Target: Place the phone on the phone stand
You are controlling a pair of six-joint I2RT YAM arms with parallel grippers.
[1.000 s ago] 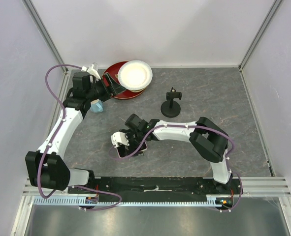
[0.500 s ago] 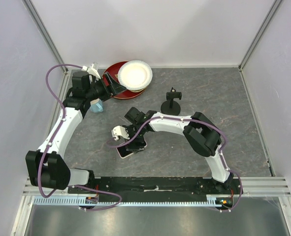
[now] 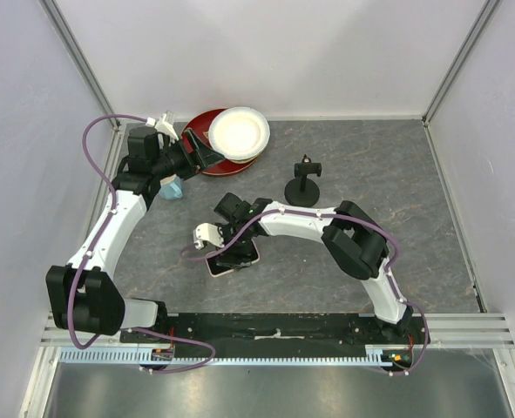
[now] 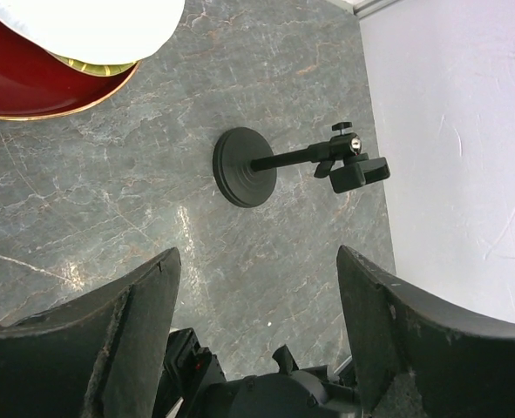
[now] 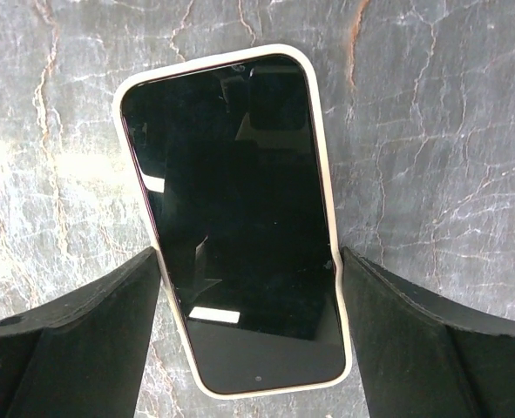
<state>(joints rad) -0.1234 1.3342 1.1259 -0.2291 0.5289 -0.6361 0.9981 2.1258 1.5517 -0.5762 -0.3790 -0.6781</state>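
The phone [image 5: 240,218], black screen up with a pale cream case rim, lies flat on the grey table; it also shows in the top view [image 3: 236,260]. My right gripper [image 5: 248,252] is lowered over it, and a finger presses each long edge of the case. In the top view the right gripper [image 3: 229,251] covers much of the phone. The phone stand [image 3: 302,187] stands upright at the centre back, apart from both arms; the left wrist view shows its disc base [image 4: 244,165] and bracket. My left gripper [image 4: 257,254] is open and empty, held above the table near the plates.
A red plate [image 3: 206,164] with a white plate [image 3: 239,132] on top sits at the back left, just right of my left gripper [image 3: 206,155]. A small pale blue object [image 3: 172,188] lies beside the left arm. White walls enclose the table on three sides.
My right gripper has turned slightly and closed a little over the phone, and its fingers now sit against the phone's edges. The left arm and the stand have not moved.
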